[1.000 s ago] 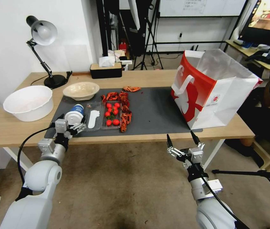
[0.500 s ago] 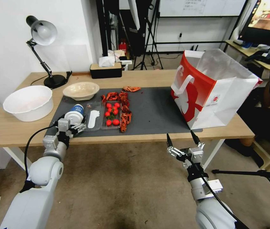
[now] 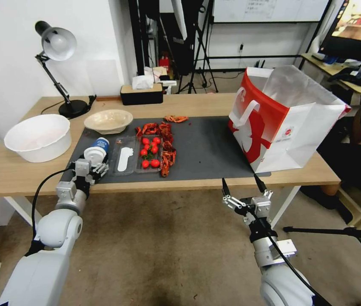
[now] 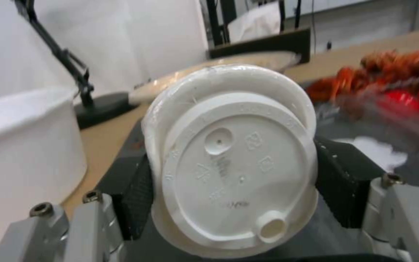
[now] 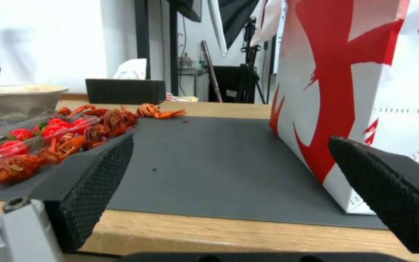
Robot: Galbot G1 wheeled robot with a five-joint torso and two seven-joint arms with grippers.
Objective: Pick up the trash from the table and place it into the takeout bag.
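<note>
The left gripper (image 3: 90, 166) pinches the white-lidded blue tub (image 3: 96, 151), lying on its side at the mat's (image 3: 206, 148) left end, crayfish shells (image 3: 165, 144) remain, the takeout bag (image 3: 286, 123) awaits, and the right gripper (image 3: 242, 187) hangs spread above table (image 3: 1, 174) height.

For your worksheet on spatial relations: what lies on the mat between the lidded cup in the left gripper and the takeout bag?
In the head view, between the cup and the takeout bag: a clear tray of tomatoes, crayfish shells, then bare mat.

White-lidded blue tub (image 3: 97, 151) on side, mat's left end; takeout bag (image 3: 283, 119) upright, right end.
</note>
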